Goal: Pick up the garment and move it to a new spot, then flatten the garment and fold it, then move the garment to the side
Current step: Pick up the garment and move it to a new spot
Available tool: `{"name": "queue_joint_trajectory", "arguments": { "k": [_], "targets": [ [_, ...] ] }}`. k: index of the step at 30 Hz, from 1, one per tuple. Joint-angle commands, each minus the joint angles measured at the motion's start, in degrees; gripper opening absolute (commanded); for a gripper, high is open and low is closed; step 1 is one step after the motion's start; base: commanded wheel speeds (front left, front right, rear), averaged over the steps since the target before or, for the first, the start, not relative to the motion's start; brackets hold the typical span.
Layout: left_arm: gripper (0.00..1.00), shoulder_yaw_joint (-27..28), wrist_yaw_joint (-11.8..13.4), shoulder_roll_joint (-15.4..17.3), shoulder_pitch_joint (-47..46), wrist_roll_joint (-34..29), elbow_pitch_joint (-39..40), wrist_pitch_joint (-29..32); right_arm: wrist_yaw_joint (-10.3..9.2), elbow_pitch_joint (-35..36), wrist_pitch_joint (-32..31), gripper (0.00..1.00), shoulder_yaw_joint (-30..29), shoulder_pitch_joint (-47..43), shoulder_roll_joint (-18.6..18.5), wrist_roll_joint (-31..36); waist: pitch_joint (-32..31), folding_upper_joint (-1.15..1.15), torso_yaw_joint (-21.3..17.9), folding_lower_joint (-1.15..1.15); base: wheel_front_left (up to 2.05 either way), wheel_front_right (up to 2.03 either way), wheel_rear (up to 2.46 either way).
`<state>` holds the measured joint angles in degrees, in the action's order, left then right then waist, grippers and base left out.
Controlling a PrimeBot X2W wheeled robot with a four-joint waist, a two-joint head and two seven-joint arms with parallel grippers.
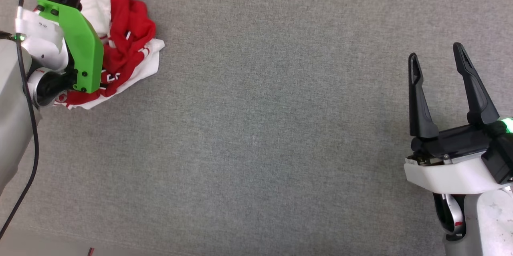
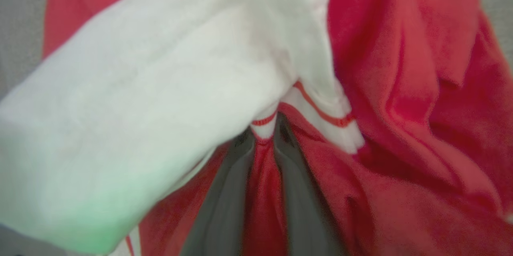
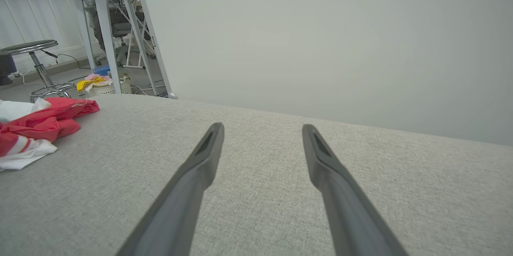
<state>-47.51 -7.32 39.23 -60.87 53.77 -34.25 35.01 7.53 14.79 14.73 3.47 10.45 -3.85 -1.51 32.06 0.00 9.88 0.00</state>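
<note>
At about 4 o'clock in the head view, the right gripper (image 1: 436, 53) hovers over the grey table (image 1: 256, 128). Its two fingers are wide apart and hold nothing. Farther away, at 10 o'clock, the garment (image 1: 130, 35) lies crumpled in a heap. There the left gripper (image 2: 264, 144) has its fingers nearly together, pinching a red fold of it.

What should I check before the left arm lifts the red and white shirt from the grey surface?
1. The left gripper is shut on the garment: ok, red cloth is pinched in it.
2. The right gripper is open and apart from the garment: ok.
3. The grey surface has room for a new spot: ok.
4. The grip holds enough layers of cloth: cannot tell.
</note>
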Motion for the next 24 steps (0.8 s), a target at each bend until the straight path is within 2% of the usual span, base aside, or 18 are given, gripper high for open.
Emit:
{"name": "queue_joint_trajectory", "arguments": {
  "k": [1, 2, 4, 10, 18, 24],
  "targets": [
    [0.0, -1.14, -0.16, 0.06, 0.08, -0.06, 0.63, -2.1, -0.04, -0.24, 0.27, 1.0, -0.16, -0.34, 0.22, -0.39, -2.54, 0.0, 0.34, 0.0, 0.0, 0.0, 0.0],
    [0.0, -2.48, -0.16, 2.5, -2.04, -1.2, 3.41, -6.88, -0.04, -0.57, 0.27, 1.0, -0.08, -1.07, 0.56, -0.85, -5.07, 0.0, 0.53, 0.0, 0.0, 0.0, 0.0],
    [0.0, -3.28, -0.16, 3.77, -3.48, -1.92, 5.38, -9.31, -0.04, -0.73, 0.27, 1.0, -0.02, -1.48, 0.72, -1.16, -6.41, 0.0, 0.51, 0.0, 0.0, 0.0, 0.0],
    [0.0, -6.7, -0.16, 5.11, -7.11, -4.84, 11.96, -14.13, -0.04, -1.09, 0.27, 1.0, -0.17, -2.6, 0.94, -3.02, -10.07, 0.0, -1.12, 0.0, 0.0, 0.0, 0.0],
    [0.0, -12.74, -0.16, 1.55, -9.78, -8.66, 18.89, -16.18, -0.04, -1.16, 0.27, 1.0, -0.73, -3.89, 0.96, -6.17, -12.22, 0.0, -6.7, 0.0, 0.0, 0.0, 0.0],
    [0.0, -18.01, -0.16, -3.91, -11.56, -10.27, 20.78, -17.63, -0.04, -0.84, 0.27, 1.0, -1.44, -4.1, 0.96, -8.04, -11.65, 0.0, -12.14, 0.0, 0.0, 0.0, 0.0]
  ]
}}
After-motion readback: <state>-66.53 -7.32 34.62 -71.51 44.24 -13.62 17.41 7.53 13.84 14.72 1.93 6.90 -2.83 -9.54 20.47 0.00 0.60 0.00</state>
